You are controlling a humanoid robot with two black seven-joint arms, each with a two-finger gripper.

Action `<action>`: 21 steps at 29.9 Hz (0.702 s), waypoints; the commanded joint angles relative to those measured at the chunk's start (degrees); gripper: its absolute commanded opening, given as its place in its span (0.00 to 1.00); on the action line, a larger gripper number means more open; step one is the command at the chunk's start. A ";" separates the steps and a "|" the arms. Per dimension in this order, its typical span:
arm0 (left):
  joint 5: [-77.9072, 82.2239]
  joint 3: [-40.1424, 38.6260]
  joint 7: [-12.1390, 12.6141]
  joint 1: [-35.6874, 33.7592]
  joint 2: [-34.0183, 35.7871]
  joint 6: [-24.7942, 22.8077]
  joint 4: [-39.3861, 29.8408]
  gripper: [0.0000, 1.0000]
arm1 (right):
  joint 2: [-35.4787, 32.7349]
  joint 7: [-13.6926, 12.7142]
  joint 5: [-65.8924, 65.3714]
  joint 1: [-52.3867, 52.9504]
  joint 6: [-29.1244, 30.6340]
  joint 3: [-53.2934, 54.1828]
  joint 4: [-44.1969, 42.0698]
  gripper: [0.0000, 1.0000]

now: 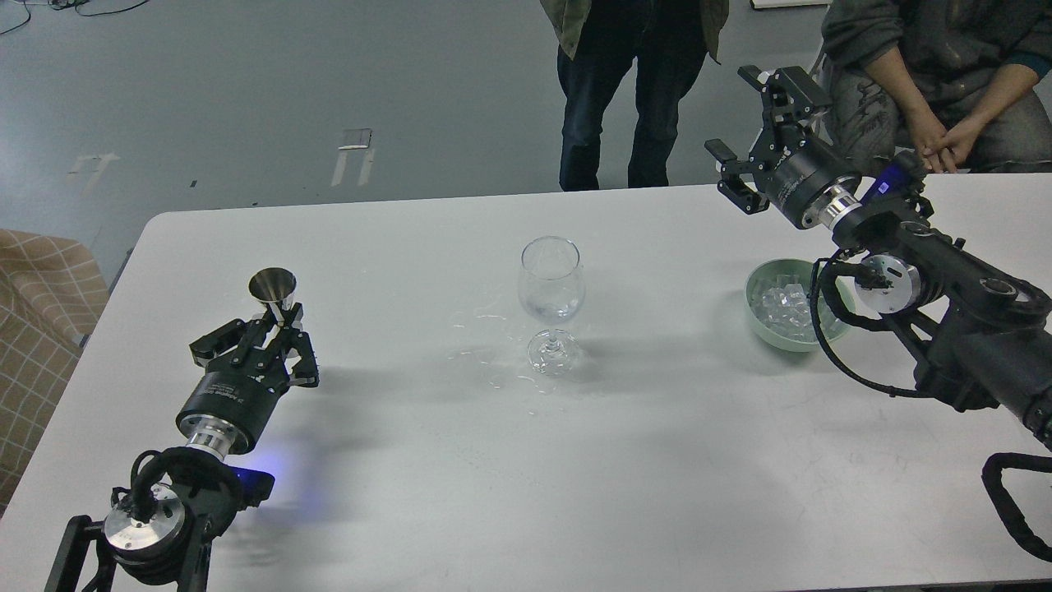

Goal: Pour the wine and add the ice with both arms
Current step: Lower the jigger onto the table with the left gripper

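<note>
Glass: one wine glass (551, 298) | one green bowl (760, 322), many ice cubes (782, 306) | left gripper (261, 339) pinching one metal cup (274, 289) | right gripper (752, 123) fingers spread, empty

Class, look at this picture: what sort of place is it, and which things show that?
Probably a robotics lab: a bare grey concrete floor, a plain white table and standing onlookers.

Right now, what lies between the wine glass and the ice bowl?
Head view: only bare white table lies between the wine glass and the green ice bowl.
</note>
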 commanded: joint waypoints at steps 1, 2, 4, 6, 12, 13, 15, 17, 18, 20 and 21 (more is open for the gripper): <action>0.00 0.00 -0.13 -0.35 0.00 -0.23 1.16 0.26 | -0.04 0.00 -0.02 0.20 -0.33 0.00 -0.01 1.00; 0.00 0.00 -0.13 -0.44 0.00 -0.15 1.16 0.29 | -0.04 0.00 -0.02 0.20 -0.42 0.00 -0.01 1.00; 0.09 0.00 -0.22 -0.52 0.00 -0.15 1.34 0.33 | -0.04 0.00 -0.02 0.12 -0.42 0.00 -0.01 1.00; 0.09 0.09 -0.39 -0.70 0.00 -0.15 1.95 0.36 | -0.04 0.00 -0.02 0.03 -0.51 0.00 -0.01 1.00; 0.09 0.09 -0.66 -0.70 0.00 -0.15 3.18 0.41 | -0.04 0.00 -0.02 -0.24 -0.51 0.00 -0.01 1.00; 0.09 0.00 -0.75 -0.70 0.00 -0.15 3.27 0.41 | -0.04 0.00 -0.02 -0.24 -0.51 0.00 -0.01 1.00; 0.18 0.09 -1.01 -0.70 0.00 -0.15 3.27 0.41 | -0.04 0.00 -0.02 -0.24 -0.51 0.00 -0.01 1.00; 0.18 0.09 -1.01 -0.70 0.00 -0.15 3.27 0.41 | -0.04 0.00 -0.02 -0.15 -0.51 0.00 -0.01 1.00; 0.18 0.09 -1.01 -0.70 0.00 -0.15 3.27 0.41 | -0.04 0.00 -0.02 -0.15 -0.51 0.00 -0.01 1.00; 0.18 0.35 -1.01 -0.70 0.00 -0.15 3.27 0.41 | -0.04 0.00 -0.02 -0.24 -0.51 0.00 -0.01 1.00; 0.27 0.35 -1.01 -0.70 0.00 -0.15 3.27 0.41 | -0.04 0.00 -0.02 -0.24 -0.51 0.00 -0.01 1.00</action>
